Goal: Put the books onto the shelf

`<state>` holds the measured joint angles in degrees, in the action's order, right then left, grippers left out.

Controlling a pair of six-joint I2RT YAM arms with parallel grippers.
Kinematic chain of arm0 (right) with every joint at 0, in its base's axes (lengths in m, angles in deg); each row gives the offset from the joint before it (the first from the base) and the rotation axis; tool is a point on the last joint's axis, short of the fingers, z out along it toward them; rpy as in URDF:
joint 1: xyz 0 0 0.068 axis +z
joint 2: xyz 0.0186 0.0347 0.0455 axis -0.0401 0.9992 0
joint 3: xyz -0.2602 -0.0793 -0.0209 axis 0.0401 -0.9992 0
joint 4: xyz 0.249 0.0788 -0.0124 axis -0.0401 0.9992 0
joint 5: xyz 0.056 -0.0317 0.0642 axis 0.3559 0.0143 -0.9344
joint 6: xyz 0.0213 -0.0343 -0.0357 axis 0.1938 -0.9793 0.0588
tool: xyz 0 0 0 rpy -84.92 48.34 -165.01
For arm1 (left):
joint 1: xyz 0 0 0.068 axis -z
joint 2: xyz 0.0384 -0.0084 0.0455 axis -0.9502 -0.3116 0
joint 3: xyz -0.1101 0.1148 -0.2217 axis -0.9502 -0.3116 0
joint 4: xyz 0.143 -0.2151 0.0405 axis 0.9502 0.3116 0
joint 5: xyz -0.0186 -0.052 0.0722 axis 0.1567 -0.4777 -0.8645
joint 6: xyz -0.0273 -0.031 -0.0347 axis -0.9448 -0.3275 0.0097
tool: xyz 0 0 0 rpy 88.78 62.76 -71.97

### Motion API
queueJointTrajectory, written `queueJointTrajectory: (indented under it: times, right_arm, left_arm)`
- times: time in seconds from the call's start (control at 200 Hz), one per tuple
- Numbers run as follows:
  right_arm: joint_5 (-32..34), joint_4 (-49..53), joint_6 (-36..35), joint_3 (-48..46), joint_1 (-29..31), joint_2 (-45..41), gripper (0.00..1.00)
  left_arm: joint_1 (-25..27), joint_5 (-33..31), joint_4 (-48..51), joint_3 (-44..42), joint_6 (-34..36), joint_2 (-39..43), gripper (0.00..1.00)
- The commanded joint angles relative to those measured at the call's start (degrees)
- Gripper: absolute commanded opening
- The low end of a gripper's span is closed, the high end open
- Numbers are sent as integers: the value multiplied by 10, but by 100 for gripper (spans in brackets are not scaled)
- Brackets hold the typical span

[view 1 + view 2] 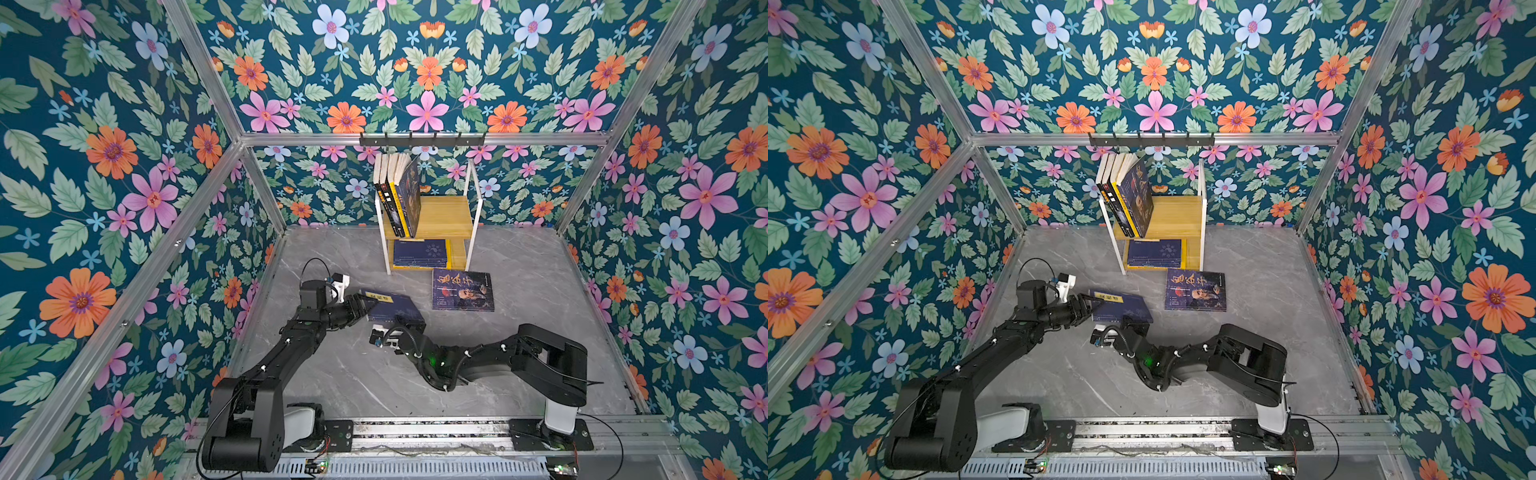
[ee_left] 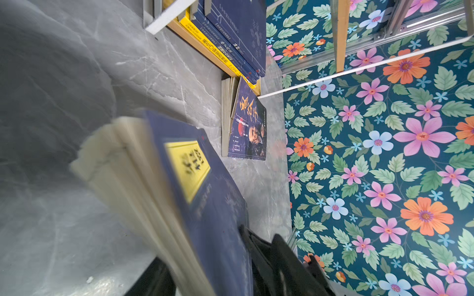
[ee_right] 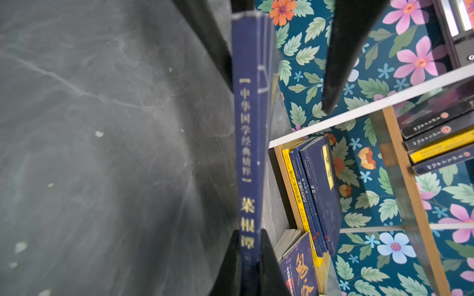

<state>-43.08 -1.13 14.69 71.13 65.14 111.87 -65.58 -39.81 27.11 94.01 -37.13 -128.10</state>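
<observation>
The navy book (image 1: 392,309) with the yellow title label is held up above the middle of the grey counter (image 1: 540,291), in front of the shelf (image 1: 449,216) and apart from it. In the left wrist view its cream pages are fanning out under the cover (image 2: 205,192). It is raised off the counter.

The right hand (image 1: 409,326) is gripping this book by its spine. In the right wrist view the spine (image 3: 248,153) is sitting tightly between the two closed fingers.

The left hand (image 1: 360,305) is reaching to the label end of the same book. Its fingers (image 3: 341,64) are standing on both sides of that end, about half spread, and a gap is showing beside the cover, so it is not clamping the book.

A portrait book (image 1: 462,289) is lying flat on the counter, just in front of the shelf's right leg.

On the shelf's lower board a flat stack (image 1: 419,253) is lying, navy on top and yellow below. On the upper board some standing books (image 1: 397,195) are leaning at the left end.

A black hook rail (image 1: 422,140) is hanging on the flowered wall above the shelf.
</observation>
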Motion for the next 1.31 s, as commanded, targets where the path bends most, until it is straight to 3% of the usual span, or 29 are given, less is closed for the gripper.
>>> queueJointTrajectory:
  times: [0.0, 0.085, 0.215, 0.345, 0.465, 0.57, 0.635, 0.775, 0.85, 1.005, 1.035, 1.205, 1.3]
  right_arm:
    - [-19, -58, -55, -9, 13, 5, 0]
    - [-15, -77, -68, -13, 21, 9, 0]
    - [-10, -94, -74, -16, 23, 8, 0]
    - [-2, -131, -86, -23, 23, 8, 0]
    - [-2, -170, -106, -23, 18, 21, 33]
    - [-1, -207, -118, -18, 8, 38, 51]
    - [-2, -235, -117, -15, -3, 49, 59]
    - [-12, -248, -111, -6, -24, 66, 61]
    - [-14, -258, -111, -3, -32, 72, 54]
    - [-26, -240, -119, -4, -34, 60, 9]
    - [-27, -231, -121, -5, -34, 54, 1]
    - [-27, -203, -135, -31, -34, 14, 0]
    - [-32, -165, -150, -46, -34, -10, 0]
  left_arm:
    - [-1, -17, -10, 3, 6, -2, 48]
    - [-1, -21, -8, 3, 10, -5, 34]
    - [-2, -22, -8, 1, 18, -2, 0]
    - [-3, -17, -9, 0, 23, 1, 0]
    - [-3, -5, -15, 0, 21, 5, 0]
    - [-2, 5, -15, 0, 18, 6, 0]
    - [-2, 7, -15, -2, 15, 8, 0]
    - [-1, 13, -15, 0, 16, 11, 0]
    - [-1, 13, -14, -2, 16, 10, 0]
    - [-2, 10, -14, -1, 15, 12, 0]
    - [-3, 6, -13, -1, 16, 13, 7]
    - [-13, -8, -5, 0, 31, 24, 40]
    - [-34, -30, 9, 1, 43, 34, 51]
